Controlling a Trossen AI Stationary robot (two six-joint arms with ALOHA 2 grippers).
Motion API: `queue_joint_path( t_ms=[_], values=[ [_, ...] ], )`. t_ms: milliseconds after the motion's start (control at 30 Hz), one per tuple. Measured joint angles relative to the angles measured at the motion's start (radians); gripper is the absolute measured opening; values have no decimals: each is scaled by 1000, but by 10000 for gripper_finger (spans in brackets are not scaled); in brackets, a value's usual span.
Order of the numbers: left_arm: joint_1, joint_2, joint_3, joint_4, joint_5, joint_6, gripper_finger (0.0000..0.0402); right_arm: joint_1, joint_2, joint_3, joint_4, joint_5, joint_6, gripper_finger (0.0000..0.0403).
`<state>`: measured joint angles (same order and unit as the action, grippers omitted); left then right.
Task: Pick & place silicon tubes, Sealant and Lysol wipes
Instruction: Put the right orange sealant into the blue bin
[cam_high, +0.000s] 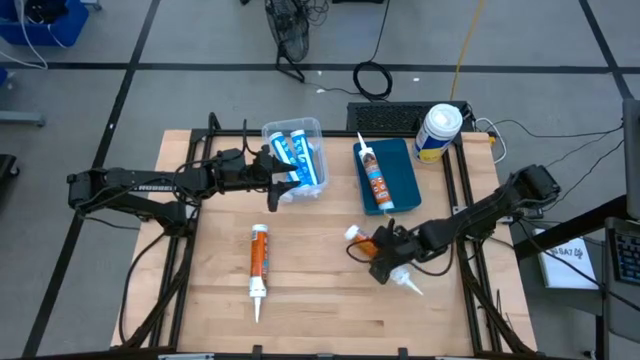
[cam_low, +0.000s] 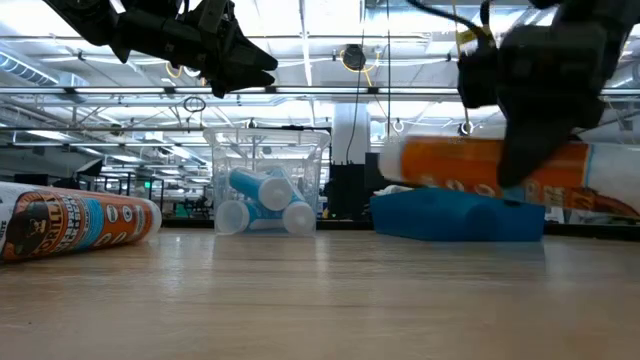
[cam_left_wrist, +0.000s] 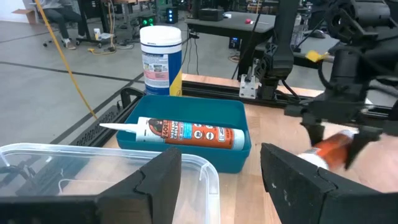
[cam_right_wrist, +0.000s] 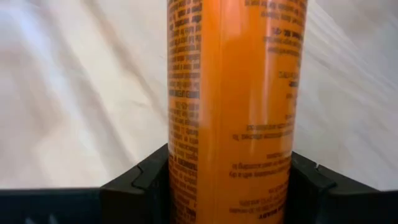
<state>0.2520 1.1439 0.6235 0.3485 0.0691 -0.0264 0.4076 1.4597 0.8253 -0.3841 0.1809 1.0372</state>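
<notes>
My right gripper (cam_high: 385, 252) is shut on an orange sealant tube (cam_high: 372, 243) with a white nozzle (cam_high: 410, 285), at the table's right middle. A second orange tube (cam_high: 259, 262) lies on its side on the bare table, left of centre. A third (cam_high: 376, 180) lies in the blue tray (cam_high: 400, 160). Blue-and-white silicon tubes (cam_high: 297, 158) lie in the clear bin (cam_high: 312, 126). The Lysol wipes (cam_high: 438, 132) stand upright at the far right. My left gripper (cam_high: 273, 183) hovers open at the bin's left side, with nothing between its fingers. My right gripper pinches the orange tube's body (cam_right_wrist: 230, 124) between its two fingers, about midway along it. The fingers slant down from the table's right side and lie across the tube. The tube hangs roughly level (cam_low: 480, 172), lifted clear of the table.
Black frame rails (cam_high: 465, 190) run along the table's left and right sides. A dark keyboard (cam_high: 385, 115) lies behind the tray. Bare wood (cam_high: 320, 300) shows in the near middle between the lying tube and my right gripper.
</notes>
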Motion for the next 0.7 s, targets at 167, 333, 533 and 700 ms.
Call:
queue_joint_path(
  t_ms=[167, 333, 533, 700],
  values=[
    [0, 0, 0, 0, 0, 0, 218, 0, -50, -1, 110, 27, -114, 199],
    [0, 0, 0, 0, 0, 0, 218, 0, -74, 0, 220, 46, -243, 199],
    [0, 0, 0, 0, 0, 0, 219, 0, -76, 0, 377, 46, -420, 199],
    [0, 0, 0, 0, 0, 0, 218, 0, -77, -40, 597, 26, -578, 199]
  ],
)
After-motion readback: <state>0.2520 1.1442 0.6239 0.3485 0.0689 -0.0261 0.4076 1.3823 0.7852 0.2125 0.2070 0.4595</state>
